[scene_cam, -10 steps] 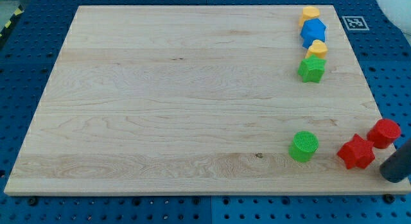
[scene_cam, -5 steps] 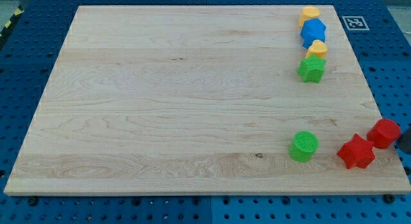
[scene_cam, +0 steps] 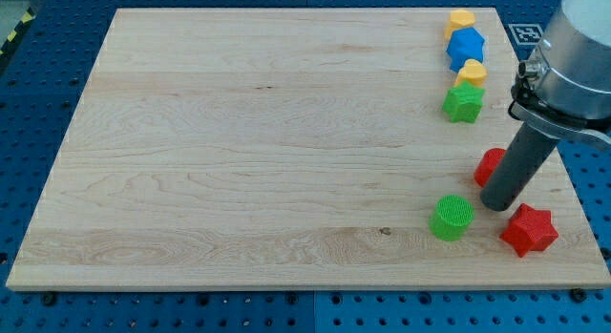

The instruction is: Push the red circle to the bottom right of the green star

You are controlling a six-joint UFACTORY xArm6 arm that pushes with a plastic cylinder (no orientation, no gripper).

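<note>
The red circle (scene_cam: 490,165) lies at the board's right side, below the green star (scene_cam: 463,103), and is partly hidden by my rod. My tip (scene_cam: 496,203) rests on the board right against the red circle's lower right side. The green star sits near the upper right, touching a yellow block (scene_cam: 471,73) above it.
A green circle (scene_cam: 452,218) lies to the lower left of my tip and a red star (scene_cam: 530,230) to its lower right. A blue block (scene_cam: 466,48) and another yellow block (scene_cam: 461,21) stand in a column at the top right. The board's right edge (scene_cam: 563,171) is close.
The arm has come into view from the right. The red circle has slid up and to the left, from beside the red star to below the green star.
</note>
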